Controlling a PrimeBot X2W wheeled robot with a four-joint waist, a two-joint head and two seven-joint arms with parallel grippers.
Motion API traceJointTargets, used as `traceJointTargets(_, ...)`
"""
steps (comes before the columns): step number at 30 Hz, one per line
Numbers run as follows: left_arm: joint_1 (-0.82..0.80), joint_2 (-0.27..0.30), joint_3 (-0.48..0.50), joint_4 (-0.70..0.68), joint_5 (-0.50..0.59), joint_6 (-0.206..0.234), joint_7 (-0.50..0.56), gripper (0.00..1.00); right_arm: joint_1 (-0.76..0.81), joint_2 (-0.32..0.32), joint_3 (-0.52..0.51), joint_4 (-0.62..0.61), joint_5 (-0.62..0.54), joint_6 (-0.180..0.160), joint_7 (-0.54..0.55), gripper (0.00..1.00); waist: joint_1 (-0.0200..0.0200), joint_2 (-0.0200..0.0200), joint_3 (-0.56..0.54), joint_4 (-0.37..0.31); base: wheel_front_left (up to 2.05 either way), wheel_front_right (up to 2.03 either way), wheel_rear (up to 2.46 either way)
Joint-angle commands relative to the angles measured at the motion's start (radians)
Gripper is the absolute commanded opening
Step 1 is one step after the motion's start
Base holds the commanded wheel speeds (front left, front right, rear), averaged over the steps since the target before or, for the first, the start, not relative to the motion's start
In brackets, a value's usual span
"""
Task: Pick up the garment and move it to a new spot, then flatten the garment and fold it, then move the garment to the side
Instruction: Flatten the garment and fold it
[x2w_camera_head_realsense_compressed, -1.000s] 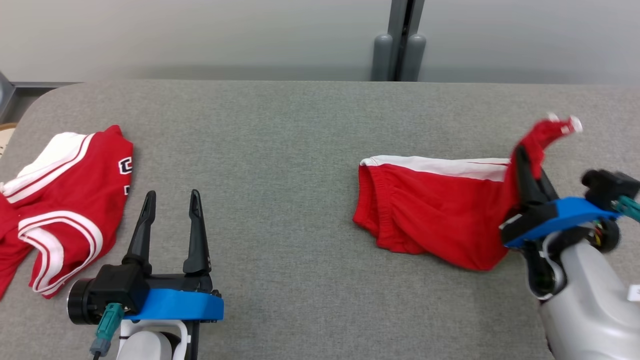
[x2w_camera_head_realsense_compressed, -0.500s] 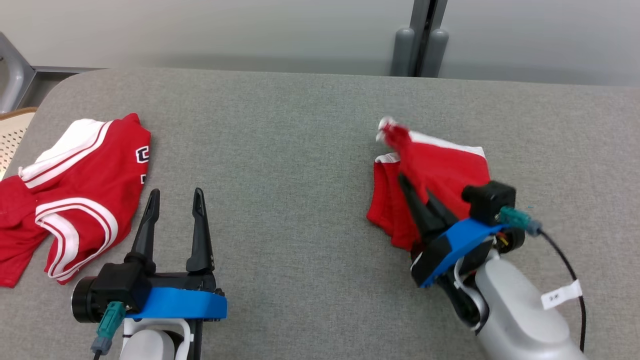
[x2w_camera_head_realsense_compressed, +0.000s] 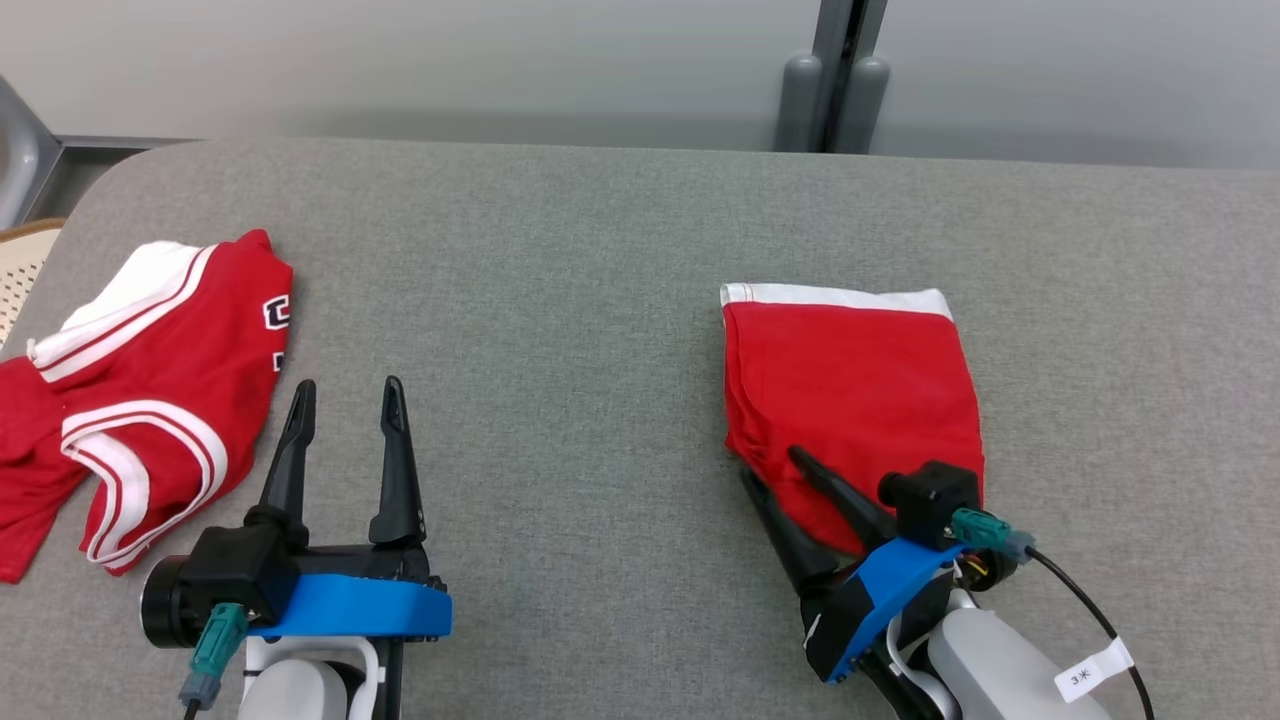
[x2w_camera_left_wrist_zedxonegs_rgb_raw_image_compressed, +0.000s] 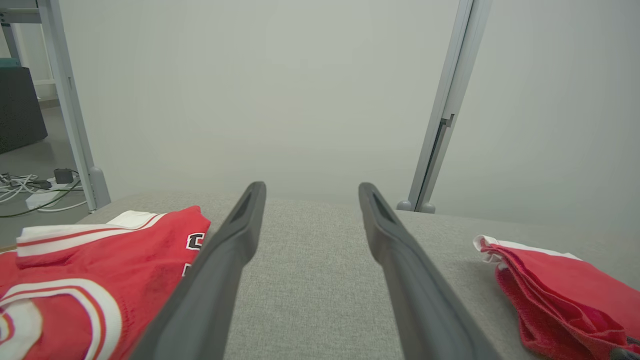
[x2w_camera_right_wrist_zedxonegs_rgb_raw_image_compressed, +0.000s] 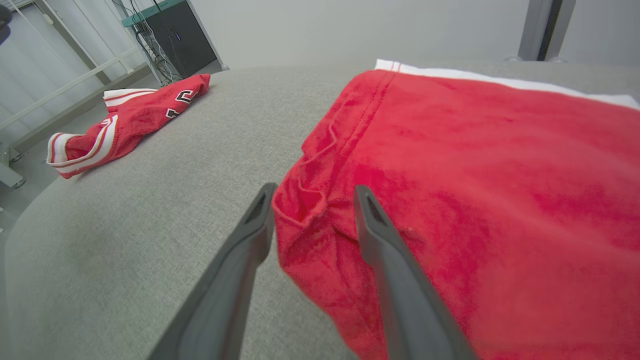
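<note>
Grey fabric-covered table (x2w_camera_head_realsense_compressed: 600, 250), plain pale wall behind. Folded red cloth garment with a white band (x2w_camera_head_realsense_compressed: 850, 380) is laid right of centre, long axis running near-to-far, white band at the far end.

Right gripper (x2w_camera_head_realsense_compressed: 769, 461) is parked at the garment's near-left corner, fingers spread. One finger is set over the cloth, the other beside its edge. No pinch is seen and the cloth lies slack. Left gripper (x2w_camera_head_realsense_compressed: 347, 384) is held wide open over bare table, well apart from the garment, pointing away from the robot.

Key relation: the garment lies straight ahead of the right gripper and far to the right of the left one, so the right arm is judged the one for the coming move. That corner is being let go first.

Whole outline and squareness are given by the head view. Corner layers between the fingers are shown by the right wrist view. Stacked left-edge layers are seen side-on from the left wrist view.

Crumpled red-and-white jersey (x2w_camera_head_realsense_compressed: 150, 390) sits at the far left, not involved.
</note>
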Motion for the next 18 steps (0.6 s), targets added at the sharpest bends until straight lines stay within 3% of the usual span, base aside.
traceJointTargets(1, -0.001, 0.000, 0.003, 0.004, 0.008, 0.003, -0.005, 1.00, 0.006, -0.001, 0.009, -0.010, -0.002, 0.000, -0.022, 1.00, 0.0000, -0.0001, -0.009, -0.009, 0.00, 0.00, 0.00)
traceJointTargets(8, 0.013, 0.000, 0.018, 0.007, 0.013, 0.001, -0.005, 1.00, 0.020, 0.007, -0.056, -0.048, -0.023, 0.000, -0.061, 1.00, 0.0000, -0.0001, -0.040, -0.042, 0.00, 0.00, 0.00)
traceJointTargets(18, 0.033, 0.000, 0.042, 0.019, 0.033, -0.008, -0.005, 1.00, 0.087, 0.002, -0.260, -0.147, -0.125, 0.000, -0.075, 1.00, 0.0000, -0.0001, -0.083, -0.106, 0.00, 0.00, 0.00)
